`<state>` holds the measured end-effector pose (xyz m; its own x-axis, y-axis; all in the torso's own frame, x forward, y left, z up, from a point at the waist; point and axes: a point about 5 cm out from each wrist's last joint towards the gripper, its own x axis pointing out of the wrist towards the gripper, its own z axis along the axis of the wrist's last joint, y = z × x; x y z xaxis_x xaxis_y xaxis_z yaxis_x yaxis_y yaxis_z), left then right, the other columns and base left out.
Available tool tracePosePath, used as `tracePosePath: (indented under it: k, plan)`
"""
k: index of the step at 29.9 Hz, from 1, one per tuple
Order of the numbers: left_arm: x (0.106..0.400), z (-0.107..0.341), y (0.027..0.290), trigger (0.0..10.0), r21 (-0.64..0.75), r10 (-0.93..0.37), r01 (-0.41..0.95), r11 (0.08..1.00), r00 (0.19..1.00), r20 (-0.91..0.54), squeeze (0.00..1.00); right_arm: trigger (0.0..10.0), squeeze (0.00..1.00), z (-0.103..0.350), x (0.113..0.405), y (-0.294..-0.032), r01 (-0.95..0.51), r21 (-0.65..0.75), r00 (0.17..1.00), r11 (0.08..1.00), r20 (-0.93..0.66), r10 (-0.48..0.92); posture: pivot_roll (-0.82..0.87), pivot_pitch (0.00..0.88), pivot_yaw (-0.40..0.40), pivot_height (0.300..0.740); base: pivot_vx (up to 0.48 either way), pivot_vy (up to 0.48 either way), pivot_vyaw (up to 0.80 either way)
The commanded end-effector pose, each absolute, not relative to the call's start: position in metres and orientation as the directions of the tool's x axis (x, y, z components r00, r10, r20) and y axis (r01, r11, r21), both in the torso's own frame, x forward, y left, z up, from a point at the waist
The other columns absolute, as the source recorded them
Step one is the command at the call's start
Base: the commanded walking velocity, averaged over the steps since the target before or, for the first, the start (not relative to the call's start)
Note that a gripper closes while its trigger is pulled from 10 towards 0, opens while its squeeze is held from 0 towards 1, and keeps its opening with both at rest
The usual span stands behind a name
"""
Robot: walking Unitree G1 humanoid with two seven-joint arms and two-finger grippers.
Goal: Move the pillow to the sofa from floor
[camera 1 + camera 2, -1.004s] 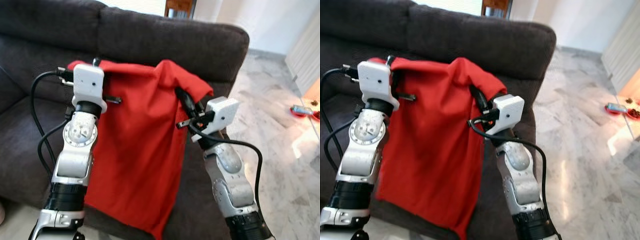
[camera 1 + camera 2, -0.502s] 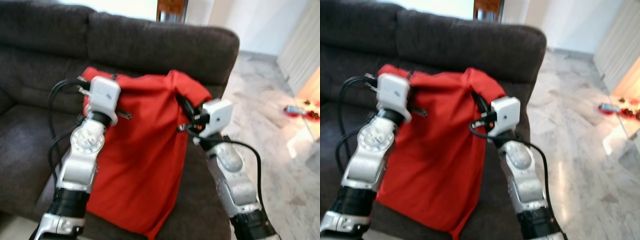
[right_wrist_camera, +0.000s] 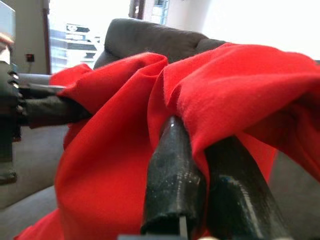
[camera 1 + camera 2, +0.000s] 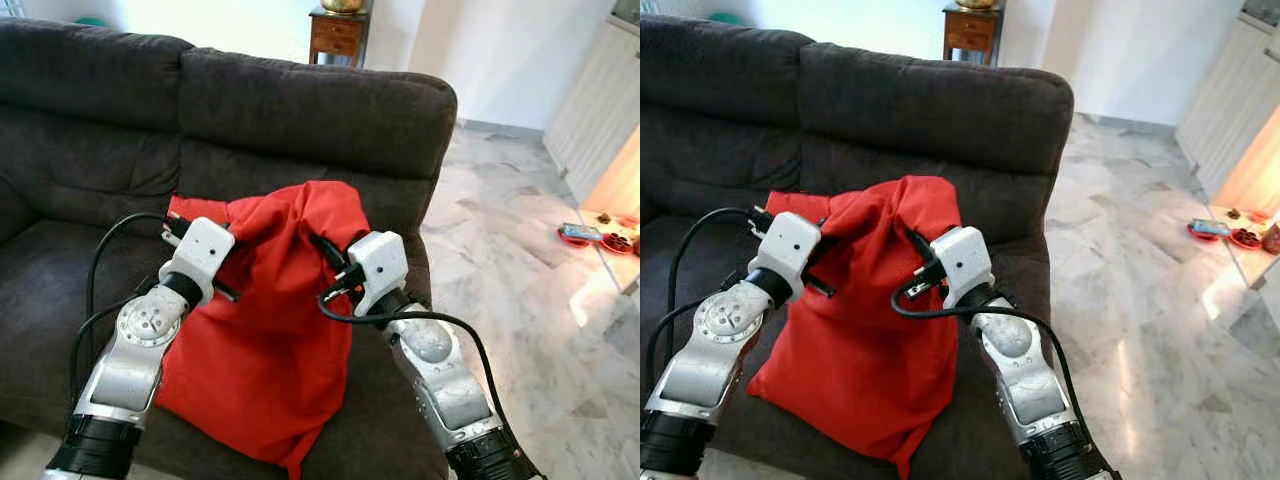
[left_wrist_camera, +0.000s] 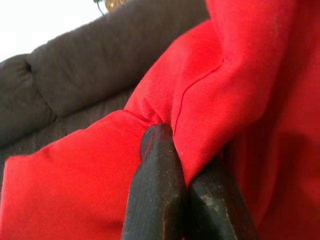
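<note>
A red pillow lies slumped on the seat of the dark grey sofa, its top bunched up against the backrest. My left gripper is shut on the pillow's upper left corner, with red cloth pinched between the black fingers. My right gripper is shut on the pillow's upper right fold, where cloth drapes over its fingers. Both silver arms reach in from below, the left and the right.
The sofa's right end is beside a pale marble floor. A wooden side table stands behind the sofa. Small red dishes lie on the floor at the far right.
Both grippers have come down with the pillow, which now rests lower on the seat with its top slumped. The camera has lifted and shows more of the sofa back.
</note>
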<state>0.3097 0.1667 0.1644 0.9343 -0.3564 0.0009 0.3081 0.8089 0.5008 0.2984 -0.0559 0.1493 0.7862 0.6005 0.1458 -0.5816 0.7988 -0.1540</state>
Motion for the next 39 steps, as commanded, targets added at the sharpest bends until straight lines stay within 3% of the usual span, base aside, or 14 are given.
tracePosePath:
  k: [1,7,9,10,11,12,13,17,19,20,21,31,32,39]
  plan:
    - [0.308,0.155,0.156,10.0,0.499,-0.389,0.358,0.79,0.92,-0.044,0.0,10.0,0.0,0.156,0.296,-0.049,-0.606,-0.173,0.758,0.776,0.17,0.63,0.09,0.0,-0.096,0.74,0.0,0.0,0.0]
    - [0.312,0.159,0.155,10.0,0.501,-0.356,0.319,0.805,0.934,-0.023,0.0,10.0,0.0,0.155,0.296,-0.05,-0.608,-0.172,0.758,0.775,0.164,0.631,0.08,0.0,-0.096,0.74,0.0,0.0,0.0]
    - [0.313,0.161,0.155,10.0,0.499,-0.348,0.307,0.81,0.937,-0.011,1.0,10.0,0.0,0.153,0.297,-0.052,-0.604,-0.161,0.766,0.78,0.154,0.624,0.08,0.0,-0.096,0.74,0.0,0.0,0.0]
    - [0.314,0.162,0.155,10.0,0.5,-0.346,0.303,0.811,0.938,-0.007,1.0,10.0,0.35,0.152,0.297,-0.053,-0.6,-0.158,0.77,0.784,0.149,0.62,0.08,0.0,-0.096,0.74,0.0,0.0,0.0]
    - [0.314,0.162,0.155,10.0,0.5,-0.346,0.303,0.811,0.938,-0.006,1.0,10.0,0.35,0.152,0.297,-0.054,-0.598,-0.16,0.772,0.786,0.149,0.618,0.08,0.0,-0.096,0.74,0.0,0.0,0.0]
    - [0.314,0.162,0.155,10.0,0.501,-0.345,0.301,0.812,0.939,-0.005,1.0,10.0,0.55,0.152,0.298,-0.054,-0.597,-0.158,0.773,0.787,0.148,0.616,0.08,0.0,-0.096,0.74,0.0,0.0,0.0]
    - [0.314,0.163,0.155,10.0,0.5,-0.344,0.299,0.813,0.939,-0.003,1.0,10.0,1.0,0.151,0.297,-0.054,-0.605,-0.14,0.77,0.784,0.148,0.621,0.08,0.0,-0.096,0.74,0.0,0.0,0.0]
    - [0.314,0.163,0.154,10.0,0.497,-0.343,0.297,0.815,0.939,0.001,1.0,10.0,1.0,0.152,0.299,-0.055,-0.582,-0.163,0.782,0.796,0.153,0.604,0.08,0.0,-0.097,0.74,0.0,0.0,0.0]
    - [0.314,0.163,0.153,10.0,0.495,-0.342,0.297,0.816,0.94,0.001,1.0,10.0,0.87,0.152,0.299,-0.055,-0.578,-0.167,0.786,0.799,0.152,0.6,0.08,0.0,-0.097,0.74,0.0,0.0,0.0]
    - [0.314,0.163,0.153,10.0,0.494,-0.343,0.298,0.817,0.939,0.001,1.0,10.0,0.08,0.152,0.3,-0.056,-0.57,-0.171,0.791,0.803,0.15,0.593,0.08,0.0,-0.097,0.74,0.0,0.0,0.0]
    - [0.314,0.163,0.153,10.0,0.494,-0.344,0.299,0.817,0.939,0.0,1.0,10.0,0.0,0.152,0.301,-0.057,-0.56,-0.174,0.799,0.81,0.148,0.583,0.08,0.0,-0.097,0.74,0.0,0.0,0.0]
    - [0.313,0.157,0.148,10.0,0.486,-0.352,0.314,0.815,0.936,-0.014,1.0,10.0,0.0,0.144,0.321,-0.131,-0.137,-0.243,0.978,0.96,0.123,0.17,0.07,0.0,-0.1,0.74,0.0,0.0,0.0]
    - [0.313,0.156,0.147,10.0,0.485,-0.35,0.312,0.817,0.937,-0.014,0.07,10.0,0.0,0.141,0.322,-0.141,-0.088,-0.249,0.987,0.964,0.11,0.118,0.07,0.0,-0.099,0.74,0.0,0.0,0.0]
    - [0.312,0.136,0.152,10.0,0.428,-0.285,0.264,0.864,0.958,-0.017,0.0,10.0,0.0,0.102,0.312,-0.209,0.177,-0.23,0.984,0.957,0.009,-0.18,0.07,0.0,-0.093,0.74,0.0,0.0,0.0]
